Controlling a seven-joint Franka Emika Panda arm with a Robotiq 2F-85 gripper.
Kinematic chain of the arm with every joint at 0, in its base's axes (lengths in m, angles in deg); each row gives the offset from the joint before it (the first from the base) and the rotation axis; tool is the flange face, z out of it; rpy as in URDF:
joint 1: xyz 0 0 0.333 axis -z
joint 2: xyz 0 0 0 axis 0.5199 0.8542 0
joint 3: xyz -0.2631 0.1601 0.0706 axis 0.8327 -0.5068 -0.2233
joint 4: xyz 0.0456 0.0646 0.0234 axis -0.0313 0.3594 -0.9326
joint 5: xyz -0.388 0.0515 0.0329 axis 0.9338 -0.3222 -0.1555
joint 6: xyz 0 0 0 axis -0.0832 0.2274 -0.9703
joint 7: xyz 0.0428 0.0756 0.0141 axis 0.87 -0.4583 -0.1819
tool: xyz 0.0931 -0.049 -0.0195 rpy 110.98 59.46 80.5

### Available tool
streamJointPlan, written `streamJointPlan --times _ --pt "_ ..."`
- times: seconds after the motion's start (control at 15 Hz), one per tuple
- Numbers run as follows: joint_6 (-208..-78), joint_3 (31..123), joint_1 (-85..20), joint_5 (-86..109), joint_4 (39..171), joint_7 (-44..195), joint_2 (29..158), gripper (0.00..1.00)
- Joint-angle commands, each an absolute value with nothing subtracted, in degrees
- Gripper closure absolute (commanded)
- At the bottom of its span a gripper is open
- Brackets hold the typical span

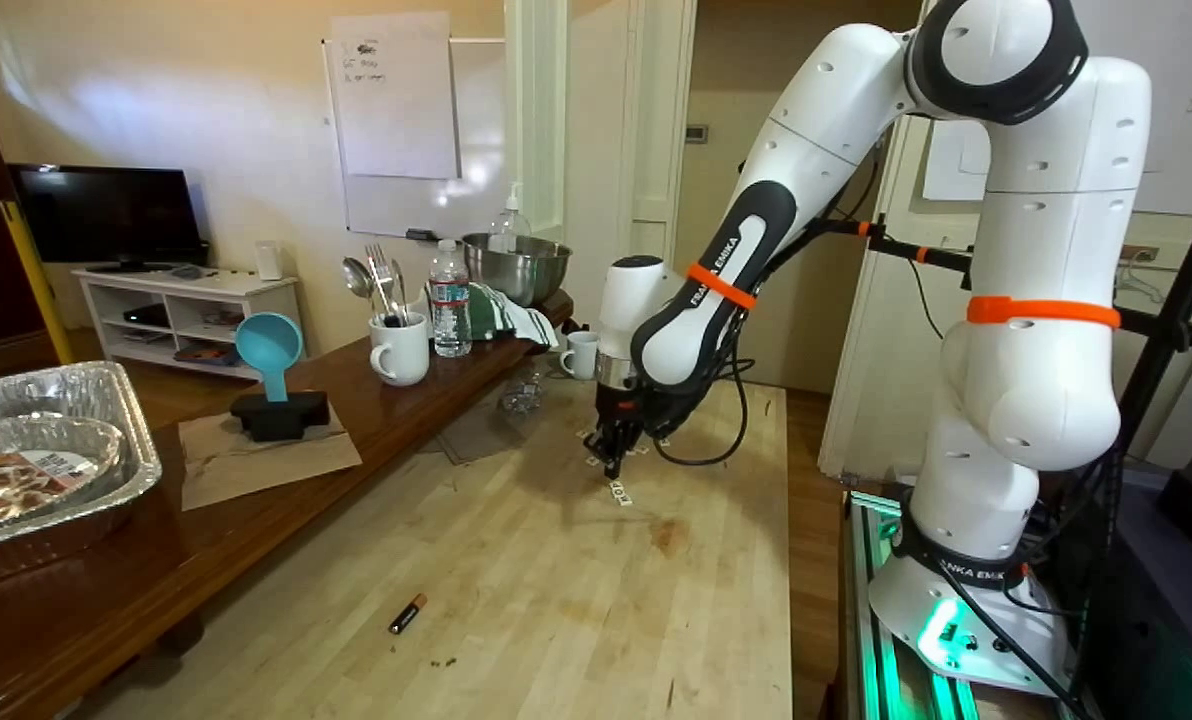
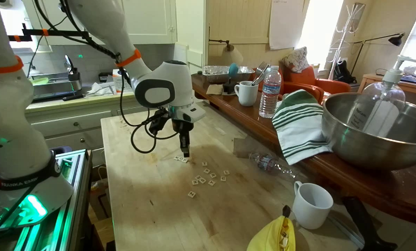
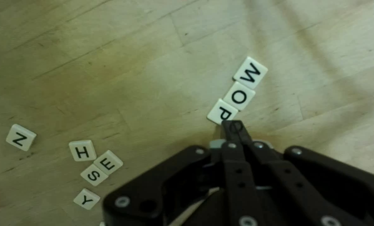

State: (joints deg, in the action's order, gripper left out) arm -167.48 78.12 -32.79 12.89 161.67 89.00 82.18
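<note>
While the tool (image 3: pixel 235 127) stands closed, its jaws together, it points down at the edge of the P tile (image 3: pixel 221 112) on the table (image 2: pixel 166 223); contact between them cannot be determined. The P tile abuts the O tile (image 3: pixel 239 96), which adjoins a third tile (image 3: pixel 250 72), readable as M or W, in one row. Noted well apart from this row: the H tile (image 3: pixel 82 150), E tile (image 3: pixel 108 162), S tile (image 3: pixel 94 175) and Y tile (image 3: pixel 86 199), lying face up

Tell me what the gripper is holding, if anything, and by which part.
Nothing is held: the gripper is shut, with nothing visible in its grip. It is nearest the P tile; whether it touches, I can't tell.
</note>
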Motion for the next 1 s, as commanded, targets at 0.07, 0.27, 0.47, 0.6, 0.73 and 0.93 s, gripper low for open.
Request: streamJointPlan --times 0.07,0.27,0.47,0.6,0.73,0.93 --pt "-166.62 77.23 -31.84 13.74 163.23 81.91 79.22 1.00" --pt "-165.89 76.90 -31.80 14.82 163.43 76.82 78.23 1.00" --pt "-164.81 76.10 -31.88 14.40 164.03 70.76 77.16 1.00" --pt "-164.03 75.60 -32.04 14.81 164.81 67.34 76.17 1.00" --pt "-163.32 75.13 -32.13 14.99 165.43 64.12 75.32 0.94" --pt "-162.31 74.63 -32.23 14.78 166.34 58.21 74.16 0.60"
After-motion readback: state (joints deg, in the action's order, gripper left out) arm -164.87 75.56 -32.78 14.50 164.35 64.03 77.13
